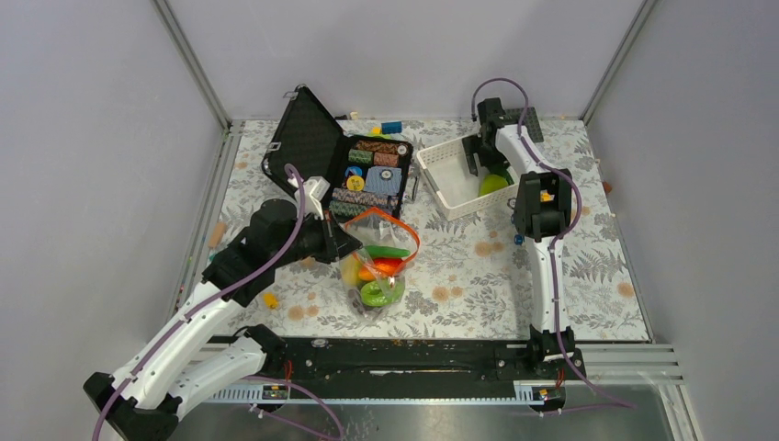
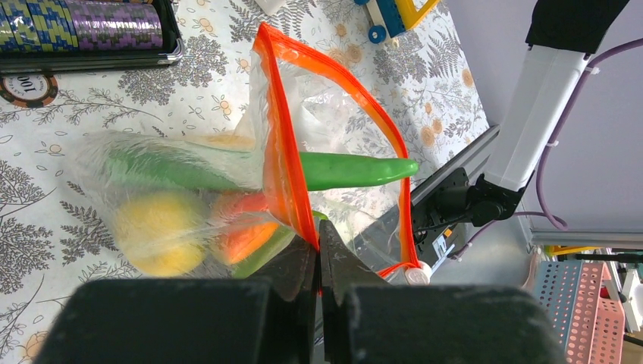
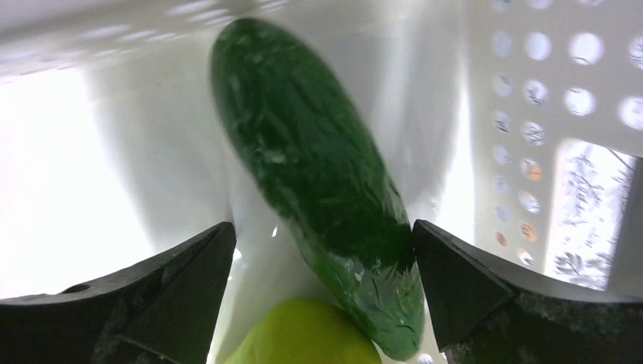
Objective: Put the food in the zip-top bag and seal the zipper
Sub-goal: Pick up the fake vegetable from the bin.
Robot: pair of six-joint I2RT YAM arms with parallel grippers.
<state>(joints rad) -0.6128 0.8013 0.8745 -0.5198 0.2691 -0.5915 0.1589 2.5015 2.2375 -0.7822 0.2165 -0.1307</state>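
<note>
Nearest us, our left gripper is clamped tight on the thin red-orange zipper strip of the clear crinkly zip-top bag. That bag sits left of centre on the floral table, its mouth gaping. Inside we see a yellow round piece and an orange piece, with a long green toy vegetable poking out through the mouth. Behind the bag lies the open black case of chips. Further right, inside the white perforated basket, our right gripper is spread wide on either side of a dark green toy cucumber. A yellow-green piece lies just beside it.
</note>
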